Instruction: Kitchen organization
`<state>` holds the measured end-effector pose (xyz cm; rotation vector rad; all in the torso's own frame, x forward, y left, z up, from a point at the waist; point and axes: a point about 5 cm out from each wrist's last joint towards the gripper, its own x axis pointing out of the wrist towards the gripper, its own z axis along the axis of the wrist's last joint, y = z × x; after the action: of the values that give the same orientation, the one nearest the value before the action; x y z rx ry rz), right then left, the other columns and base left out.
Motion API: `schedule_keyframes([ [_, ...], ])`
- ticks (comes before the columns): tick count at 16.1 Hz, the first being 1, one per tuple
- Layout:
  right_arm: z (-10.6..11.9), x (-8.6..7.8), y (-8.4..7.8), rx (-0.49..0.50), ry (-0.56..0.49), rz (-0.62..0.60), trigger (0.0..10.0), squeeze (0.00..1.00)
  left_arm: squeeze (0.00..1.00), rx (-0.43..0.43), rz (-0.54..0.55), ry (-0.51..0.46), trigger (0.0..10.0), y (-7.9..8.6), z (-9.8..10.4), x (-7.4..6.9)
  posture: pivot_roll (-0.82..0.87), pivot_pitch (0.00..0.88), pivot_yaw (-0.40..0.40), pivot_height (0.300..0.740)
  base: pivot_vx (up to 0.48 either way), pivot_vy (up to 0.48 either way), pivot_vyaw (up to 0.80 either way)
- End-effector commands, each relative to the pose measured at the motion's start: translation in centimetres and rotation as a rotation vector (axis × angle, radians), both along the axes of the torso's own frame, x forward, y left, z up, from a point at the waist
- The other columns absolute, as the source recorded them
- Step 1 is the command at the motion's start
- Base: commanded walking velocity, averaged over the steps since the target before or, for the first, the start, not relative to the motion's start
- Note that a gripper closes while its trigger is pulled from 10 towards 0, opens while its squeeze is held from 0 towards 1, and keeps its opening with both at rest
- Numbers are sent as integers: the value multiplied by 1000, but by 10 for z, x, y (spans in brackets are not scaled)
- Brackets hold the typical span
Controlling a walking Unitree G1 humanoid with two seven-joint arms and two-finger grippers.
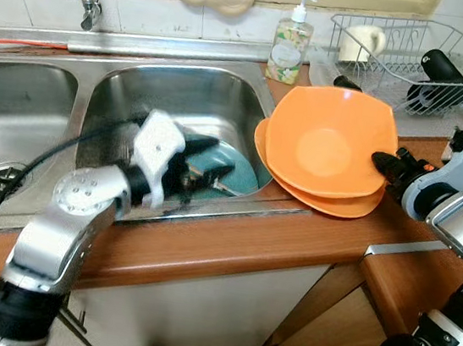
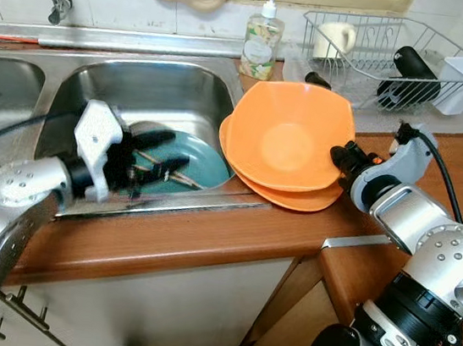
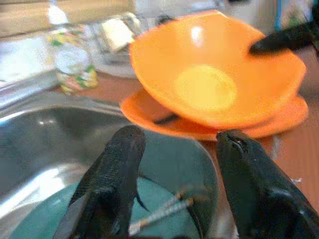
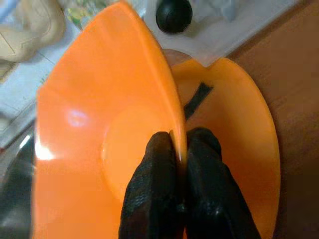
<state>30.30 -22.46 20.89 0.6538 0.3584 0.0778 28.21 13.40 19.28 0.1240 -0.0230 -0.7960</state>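
Orange top plate (image 1: 328, 143) tilted, rim pinched by our right gripper (image 4: 178, 149) | left gripper (image 3: 179, 174) wide over teal plate (image 2: 173, 165) | dish rack (image 1: 417, 61) behind-right, nearer our right arm

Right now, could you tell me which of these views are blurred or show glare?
Left wrist view: soft throughout, soap bottle smeared, glare spot on the upper orange bowl. Right wrist view: right gripper close and fuzzy. Eye views: left gripper motion-blurred, sink reflections bright.
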Motion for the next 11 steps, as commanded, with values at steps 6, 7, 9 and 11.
schedule_keyframes([
  [6,60,1,26,-151,-351,153,0,0,0,-221,69,-7,10000,2,21,6,-89,0,4,740,0,0,0],
  [7,70,-2,40,-163,-433,235,0,0,0,-292,68,11,10000,-2,24,5,-85,0,1,740,0,0,0],
  [9,73,-4,47,-160,-464,262,0,0,0,-317,73,28,10000,-3,23,6,-85,0,1,740,0,0,0],
  [11,78,-7,55,-146,-506,300,0,0,0,-332,81,55,10000,-4,20,6,-83,0,-2,740,0,0,0],
])
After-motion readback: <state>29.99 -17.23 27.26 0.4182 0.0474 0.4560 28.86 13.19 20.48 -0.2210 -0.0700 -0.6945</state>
